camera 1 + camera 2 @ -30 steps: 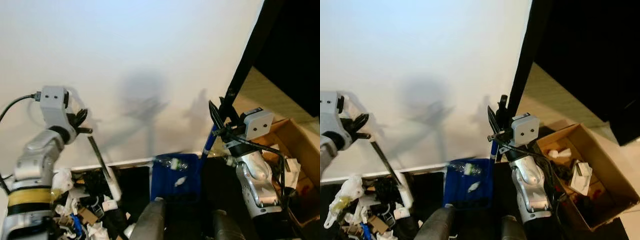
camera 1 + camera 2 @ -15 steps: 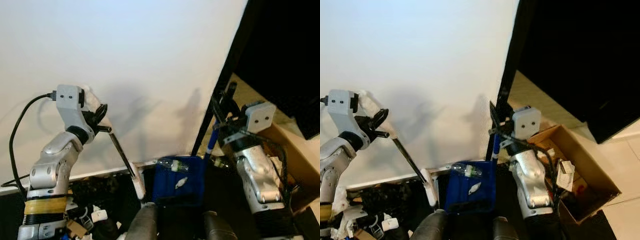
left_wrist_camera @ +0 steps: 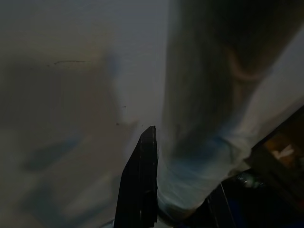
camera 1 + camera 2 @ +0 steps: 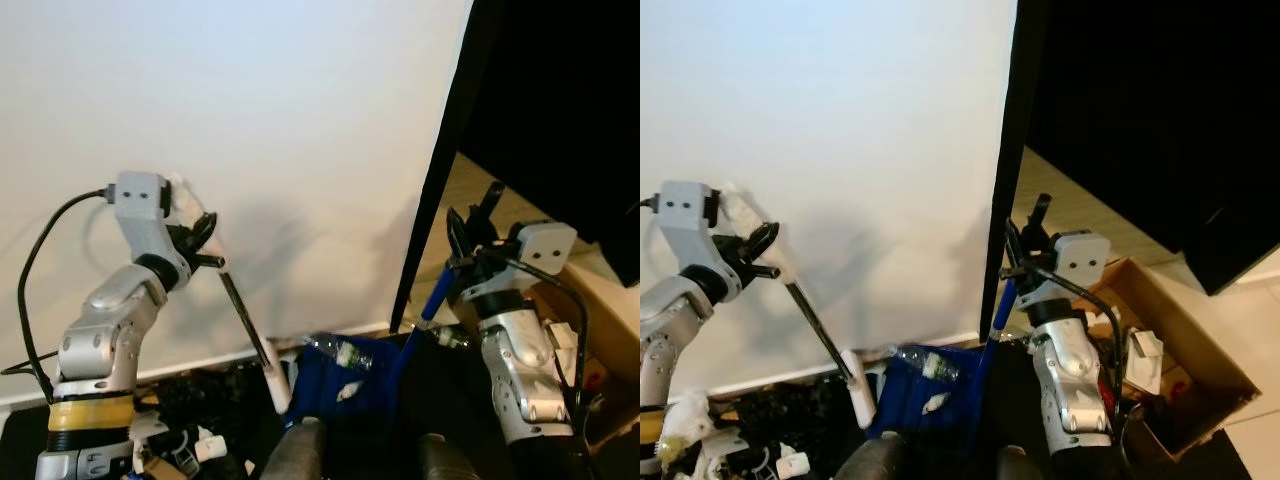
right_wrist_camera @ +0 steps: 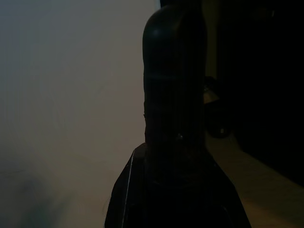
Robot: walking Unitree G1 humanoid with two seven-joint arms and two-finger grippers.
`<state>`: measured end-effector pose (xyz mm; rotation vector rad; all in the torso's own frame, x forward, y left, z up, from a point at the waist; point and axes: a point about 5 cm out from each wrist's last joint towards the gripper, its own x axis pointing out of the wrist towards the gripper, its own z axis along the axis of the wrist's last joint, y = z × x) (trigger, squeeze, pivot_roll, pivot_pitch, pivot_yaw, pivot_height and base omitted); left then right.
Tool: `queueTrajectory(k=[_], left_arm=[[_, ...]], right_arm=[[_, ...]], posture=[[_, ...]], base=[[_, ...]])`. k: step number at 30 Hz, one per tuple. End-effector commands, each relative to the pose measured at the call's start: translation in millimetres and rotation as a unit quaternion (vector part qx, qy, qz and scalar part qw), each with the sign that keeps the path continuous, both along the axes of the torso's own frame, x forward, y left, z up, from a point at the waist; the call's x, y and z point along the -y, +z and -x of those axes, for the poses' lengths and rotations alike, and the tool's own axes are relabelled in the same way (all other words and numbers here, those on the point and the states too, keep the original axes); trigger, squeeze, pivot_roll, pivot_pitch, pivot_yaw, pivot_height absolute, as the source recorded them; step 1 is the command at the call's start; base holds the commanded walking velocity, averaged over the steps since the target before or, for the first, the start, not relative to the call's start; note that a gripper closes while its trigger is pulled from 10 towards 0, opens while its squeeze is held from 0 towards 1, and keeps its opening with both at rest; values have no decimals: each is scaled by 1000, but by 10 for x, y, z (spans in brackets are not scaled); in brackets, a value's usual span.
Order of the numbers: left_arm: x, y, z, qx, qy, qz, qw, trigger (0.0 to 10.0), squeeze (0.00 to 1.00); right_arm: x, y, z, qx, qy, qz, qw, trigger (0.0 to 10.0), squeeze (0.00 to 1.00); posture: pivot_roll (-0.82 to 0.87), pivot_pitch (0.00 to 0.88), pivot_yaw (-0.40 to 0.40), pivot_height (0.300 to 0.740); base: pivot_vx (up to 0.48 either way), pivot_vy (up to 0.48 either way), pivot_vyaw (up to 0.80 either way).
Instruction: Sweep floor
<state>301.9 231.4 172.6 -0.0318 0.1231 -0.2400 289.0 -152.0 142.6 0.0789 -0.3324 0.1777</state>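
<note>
Left gripper [image 4: 203, 243] clamped on broom handle [image 4: 244, 313] at 9 o'clock | right gripper [image 4: 470, 232] clamped on blue dustpan [image 4: 345, 372] handle at 3 o'clock | litter [image 4: 175, 450] seen at 7 o'clock

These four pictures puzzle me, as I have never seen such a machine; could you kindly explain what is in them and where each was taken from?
This is a humanoid robot with two silver arms, each ending in two long black fingers. The two wide pictures come from a stereo camera on its head, looking down in front of it. The two dark ones come from cameras on its wrists, looking along the fingers.

The left gripper is shut on a broom handle, whose pale lower end reaches the floor by the white wall. The right gripper is shut on the blue handle of a blue dustpan, which holds a plastic bottle and a scrap. A pile of litter lies on the left, and a cardboard box stands on the right.
</note>
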Motion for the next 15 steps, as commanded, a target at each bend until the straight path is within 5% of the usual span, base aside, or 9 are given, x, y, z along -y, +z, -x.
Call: queueTrajectory(k=[1,5,15], left_arm=[[-44,-103,30,-18,10,-13,1000,10000,0],[25,-264,58,-31,27,-10,999,10000,0],[147,-305,36,-1,17,-29,999,10000,0]], right_arm=[[-45,-7,37,8,9,4,1000,10000,0],[-59,-7,51,8,13,9,1000,10000,0],[-25,55,-9,7,16,3,1000,10000,0]], posture=[[167,93,136,740],[153,92,127,740],[145,93,97,740]], base=[[0,0,0],[0,0,0],[0,0,0]])
